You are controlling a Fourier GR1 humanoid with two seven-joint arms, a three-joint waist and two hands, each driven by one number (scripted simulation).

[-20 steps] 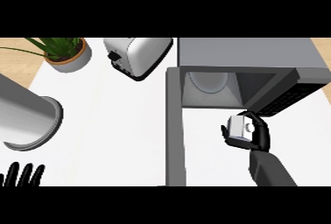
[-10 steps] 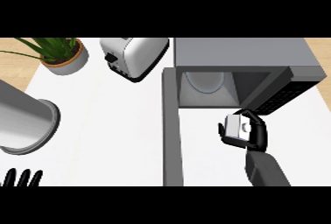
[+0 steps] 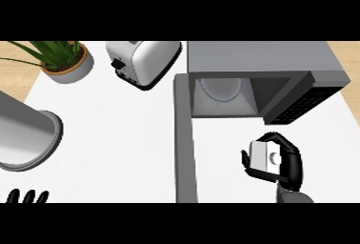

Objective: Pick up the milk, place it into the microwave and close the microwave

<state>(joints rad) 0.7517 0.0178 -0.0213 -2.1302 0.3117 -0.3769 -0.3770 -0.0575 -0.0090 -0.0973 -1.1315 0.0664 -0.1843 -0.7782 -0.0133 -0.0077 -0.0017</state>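
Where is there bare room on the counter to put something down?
The widest bare patch is the white counter between the big grey pot at the left and the open microwave door. Another lies before the microwave, around the right hand curled on the milk. The back is crowded: plant, toaster. The left hand rests low left.

Milk [image 3: 265, 156]: mostly wrapped by right hand [image 3: 285, 162], only pale front face shows; shape of top not readable.
Right forearm cut off at lower edge.
Left hand [image 3: 26, 197]: only fingertips above lower edge, palm out of frame.
Large grey cylinder [image 3: 25, 136]: cut by left edge.
Plant [image 3: 60, 55]: leaves cut at top and left.
Microwave [image 3: 264, 64] interior: back part in shadow; round plate [image 3: 224, 88] partly hidden under roof.
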